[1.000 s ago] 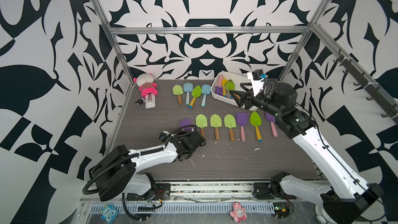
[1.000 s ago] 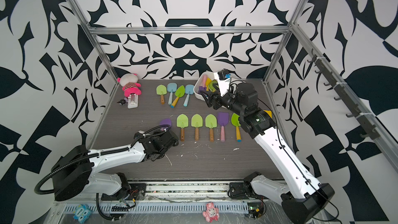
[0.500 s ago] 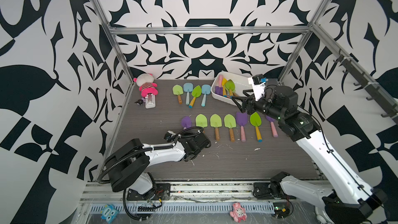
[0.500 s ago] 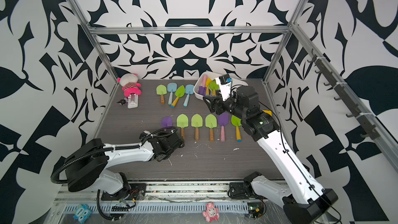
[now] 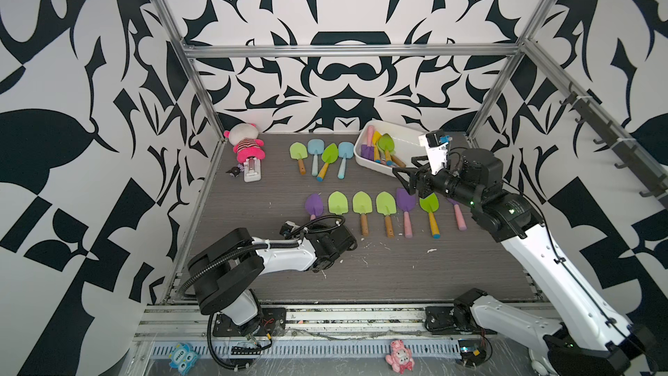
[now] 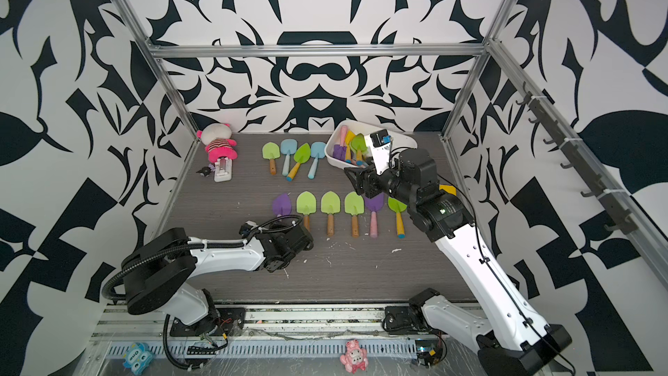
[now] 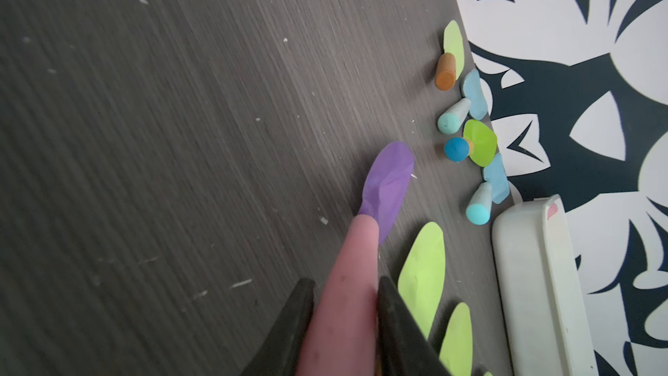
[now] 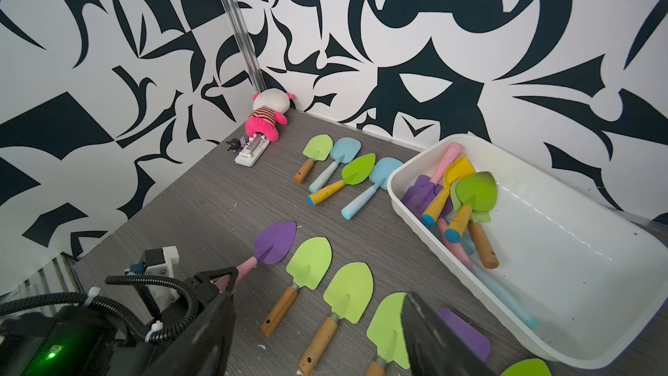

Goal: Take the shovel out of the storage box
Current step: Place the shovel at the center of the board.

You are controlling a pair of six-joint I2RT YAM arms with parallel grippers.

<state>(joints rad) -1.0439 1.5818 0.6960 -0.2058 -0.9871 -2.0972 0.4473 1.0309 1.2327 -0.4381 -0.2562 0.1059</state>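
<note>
Left arm [image 5: 282, 258] has come down; purple shovel [image 5: 313, 204] lies at the row's [image 5: 362, 204] left end, left gripper [image 7: 345, 282] astride its handle, grip unclear. Right gripper [image 8: 318, 298] gapes empty near the upper-right box [image 5: 405, 137]. I'd release fully, then lift straight.

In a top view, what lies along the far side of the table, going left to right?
Plush toy → lime shovel → blue shovel → green shovel → second blue shovel → storage box.
</note>
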